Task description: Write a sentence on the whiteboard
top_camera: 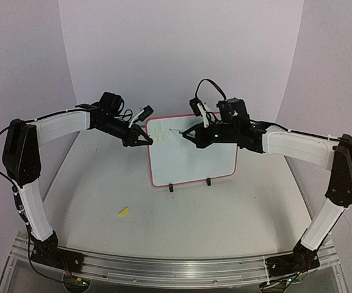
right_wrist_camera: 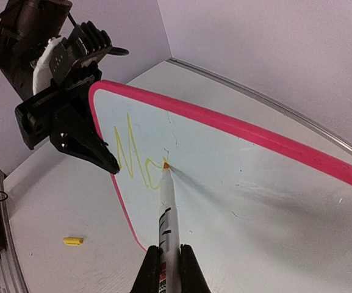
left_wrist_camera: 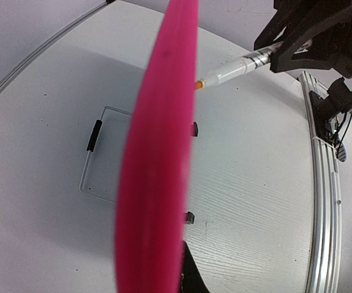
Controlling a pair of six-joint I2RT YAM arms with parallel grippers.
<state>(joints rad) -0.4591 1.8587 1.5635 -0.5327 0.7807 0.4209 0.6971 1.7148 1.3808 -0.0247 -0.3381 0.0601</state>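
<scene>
The whiteboard (top_camera: 194, 159), white with a pink-red frame, stands upright on two black feet mid-table. My left gripper (top_camera: 147, 140) is shut on its upper left edge; in the left wrist view the blurred pink frame (left_wrist_camera: 157, 159) fills the centre, with one black fingertip (left_wrist_camera: 191, 274) beside it. My right gripper (right_wrist_camera: 166, 268) is shut on a white marker (right_wrist_camera: 167, 210), whose orange tip touches the whiteboard (right_wrist_camera: 261, 183). The sentence (right_wrist_camera: 136, 155) consists of a few yellow-green strokes at the top left, ending at the tip. The left gripper (right_wrist_camera: 110, 165) pinches the frame just left of them.
A small yellow marker cap (top_camera: 124, 212) lies on the table in front of the board, to its left. Behind the board, a wire stand (left_wrist_camera: 93, 159) lies flat. An aluminium rail (top_camera: 163, 265) runs along the near edge. Curved white walls enclose the back.
</scene>
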